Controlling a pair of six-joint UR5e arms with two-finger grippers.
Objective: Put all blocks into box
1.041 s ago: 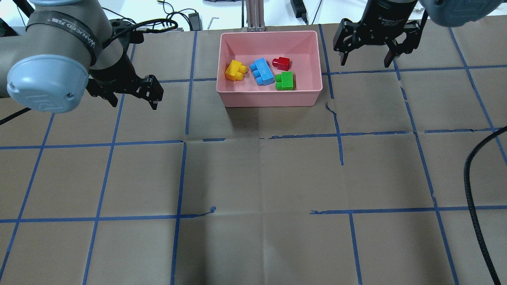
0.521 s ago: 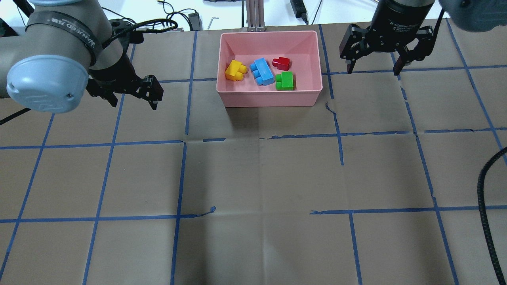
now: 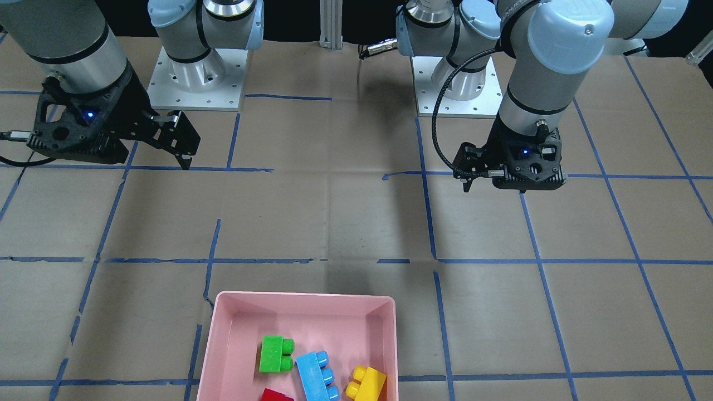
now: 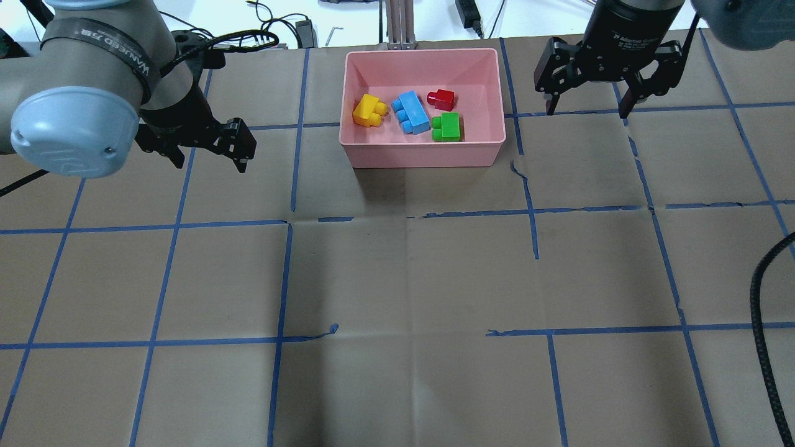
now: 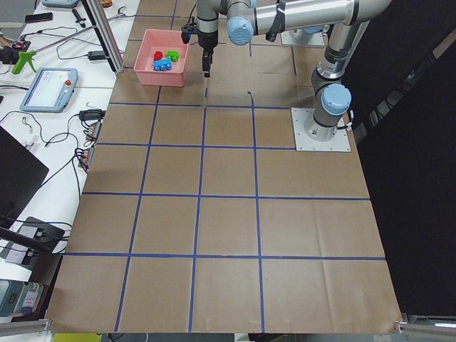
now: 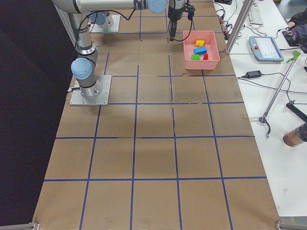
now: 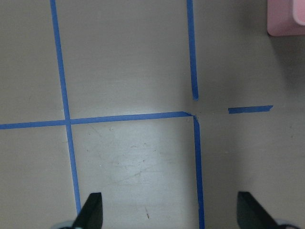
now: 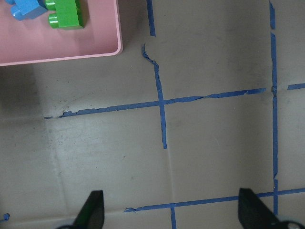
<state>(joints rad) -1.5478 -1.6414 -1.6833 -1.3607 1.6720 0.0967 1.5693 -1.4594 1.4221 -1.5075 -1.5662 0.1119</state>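
Box (image 4: 422, 155), pink and shallow, sits on the table (image 4: 397, 279) between the two grippers, nearer to the right gripper (image 4: 586, 112) than to the left gripper (image 4: 211, 161). All four blocks lie inside it. The yellow block (image 4: 369, 110) is at the end toward the left gripper, and the light-blue block (image 4: 411, 112) is just beside it in the middle. The red block (image 4: 441, 98) and the green block (image 4: 447, 127) are at the end toward the right gripper. Whether neighbouring blocks touch cannot be told. The right gripper hangs above bare table near the box's end wall, its jaws spread wide with nothing between them. In its wrist view the fingertips (image 8: 93, 210) frame only brown paper and blue tape lines (image 8: 161, 102), with a corner of the box and the green block off ahead and to one side. The left gripper is likewise released and empty, well apart from the box. In its wrist view only a pink corner of the box shows at the far edge, beyond the parted fingers.
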